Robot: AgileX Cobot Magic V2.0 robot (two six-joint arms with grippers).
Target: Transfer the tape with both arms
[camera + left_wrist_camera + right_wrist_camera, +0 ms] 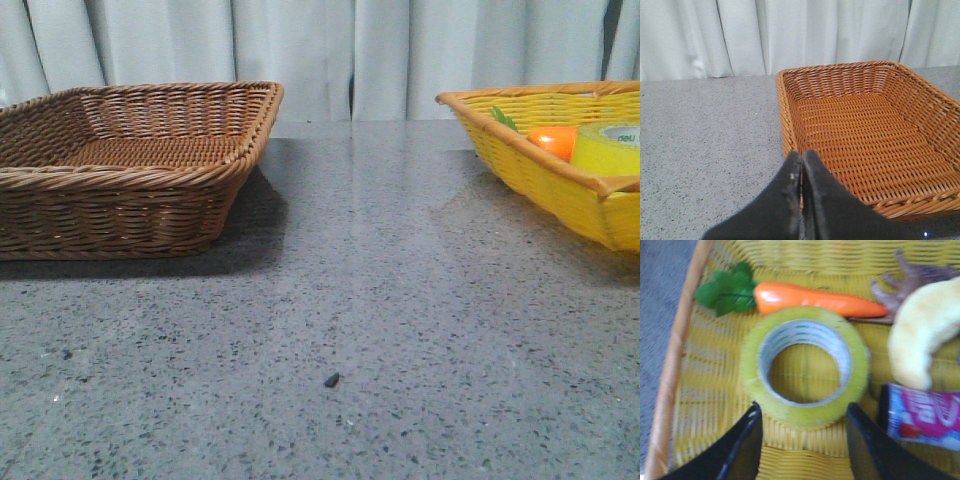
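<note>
The yellow tape roll (805,367) lies flat in the yellow wicker basket (690,390), its white core with green print facing up. It also shows in the front view (607,148) at the far right, inside that basket (540,180). My right gripper (804,415) is open, its jaws just short of the roll on either side, holding nothing. My left gripper (801,159) is shut and empty, by the near left corner of the brown wicker basket (920,95). Neither arm shows in the front view.
An orange carrot (815,299) with green leaves lies beside the tape, also in the front view (553,140). A pale banana (925,335) and a blue-pink packet (925,415) share the yellow basket. The brown basket (130,170) stands at the left on the grey speckled table (350,300).
</note>
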